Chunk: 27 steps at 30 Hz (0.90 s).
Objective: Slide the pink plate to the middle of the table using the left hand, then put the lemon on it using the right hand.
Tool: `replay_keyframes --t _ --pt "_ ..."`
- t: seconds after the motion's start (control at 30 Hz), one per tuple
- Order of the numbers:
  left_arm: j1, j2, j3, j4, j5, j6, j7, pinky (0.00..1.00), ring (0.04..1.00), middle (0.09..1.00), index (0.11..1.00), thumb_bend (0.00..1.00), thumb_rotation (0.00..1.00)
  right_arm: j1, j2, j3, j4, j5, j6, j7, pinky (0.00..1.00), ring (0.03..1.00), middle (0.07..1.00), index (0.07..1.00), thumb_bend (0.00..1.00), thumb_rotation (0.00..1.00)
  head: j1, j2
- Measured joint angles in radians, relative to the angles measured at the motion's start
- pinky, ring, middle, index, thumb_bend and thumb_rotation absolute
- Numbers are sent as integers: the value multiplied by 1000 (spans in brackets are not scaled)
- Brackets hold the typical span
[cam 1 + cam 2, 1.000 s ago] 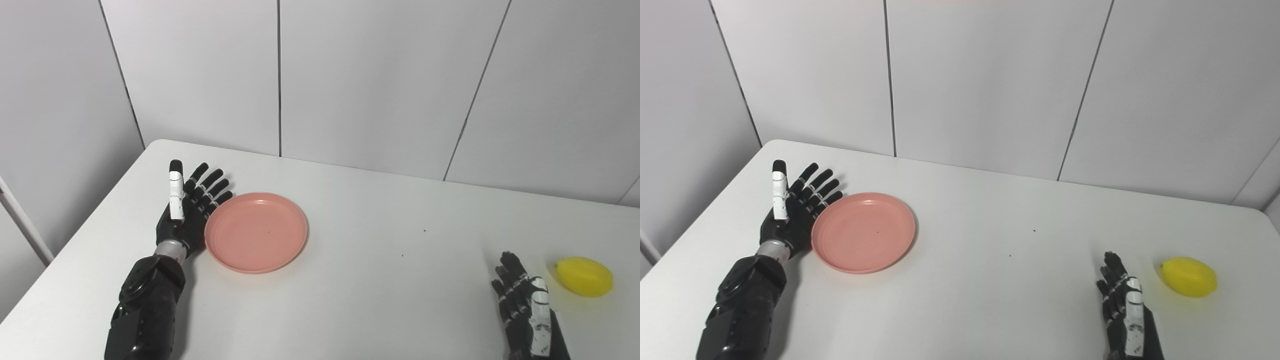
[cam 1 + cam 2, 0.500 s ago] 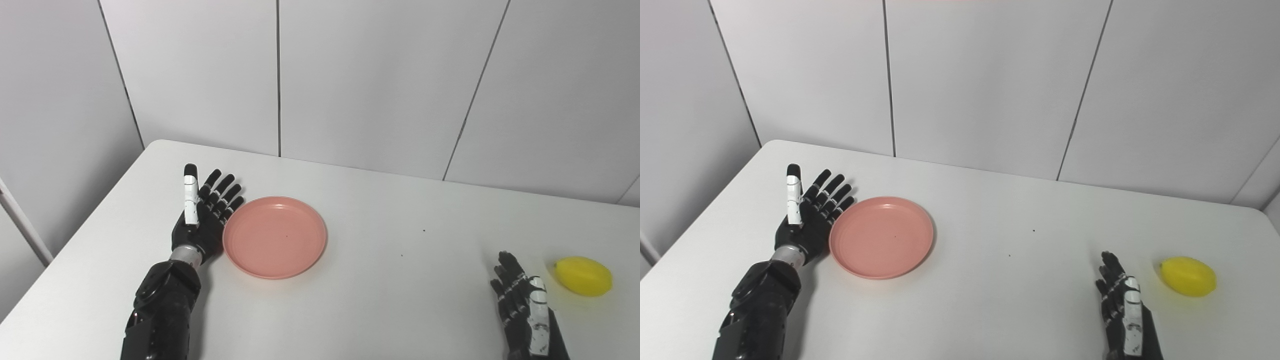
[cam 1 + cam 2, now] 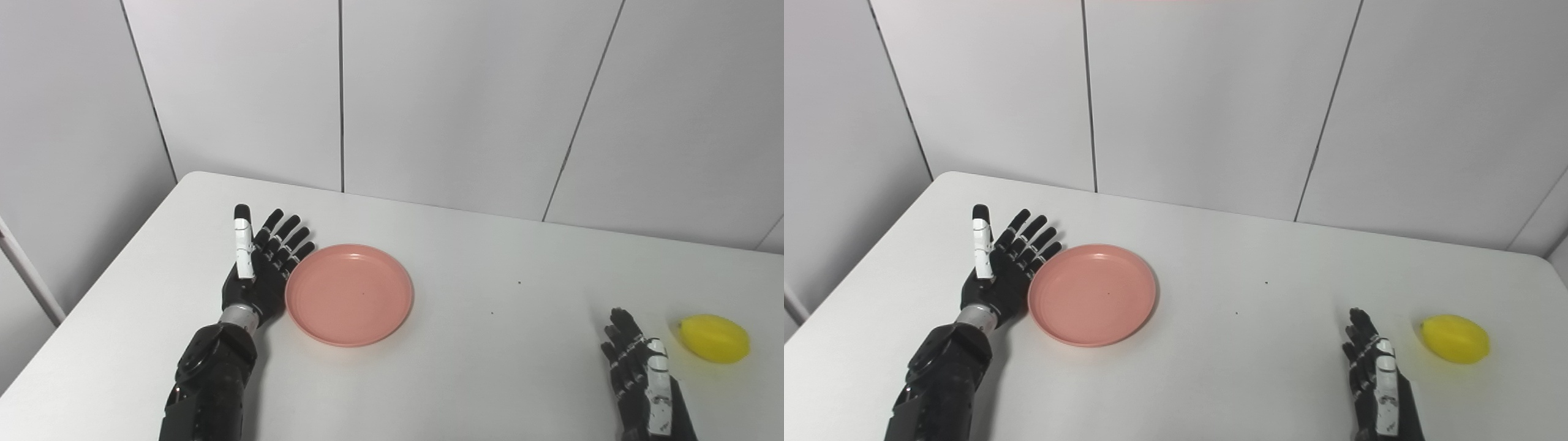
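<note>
Left hand (image 3: 263, 269) spread, flat against pink plate (image 3: 349, 295) at its 9 o'clock; right hand (image 3: 640, 373) spread, lemon (image 3: 715, 338) at its 2 o'clock.

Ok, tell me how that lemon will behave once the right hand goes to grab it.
The lemon is rounded and tapers at the ends, so a sideways nudge would probably roll it. Its skin looks smooth and glossy, maybe slippery. The right hand, open beside it, likely needs its fingers wrapped around it.
</note>
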Motion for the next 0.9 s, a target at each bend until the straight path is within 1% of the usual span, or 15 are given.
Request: replay_keyframes --t 0.1,0.23,0.37,0.43,0.53,0.57,0.7,0.9 --pt "0 -6 -11 14 15 -22 -15 822 867 869 911 925 867 0 1 0 0 -8 0 -1 1000 960 937 863 595 948 -9 3" --pt "0 -13 -18 32 17 -51 -31 808 855 871 910 931 867 0 3 0 -1 -15 0 -1 1000 962 941 861 607 939 -12 6" --pt "0 -22 -29 40 20 -69 -37 795 844 864 942 932 871 0 5 0 -3 -16 0 -2 999 960 940 865 592 942 -12 8" --pt "1 -27 -37 43 23 -77 -37 770 841 864 954 938 869 0 7 1 -4 -16 0 -2 1000 961 941 867 590 939 -14 9" --pt "3 -33 -53 43 34 -81 -38 756 841 862 939 935 871 0 10 1 -4 -15 0 -2 1000 959 939 861 592 933 -14 9" --pt "4 -35 -57 42 38 -82 -38 755 844 860 936 933 873 0 11 1 -4 -15 0 -2 1000 958 936 856 590 931 -14 9" --pt "12 -51 -67 37 42 -88 -38 803 852 873 922 937 865 0 12 1 -4 -16 0 -3 987 949 927 847 600 922 -17 11" --pt "15 -78 -76 35 61 -98 -36 808 848 861 926 938 855 1 22 5 -8 -18 0 -8 985 950 927 844 601 920 -21 12"
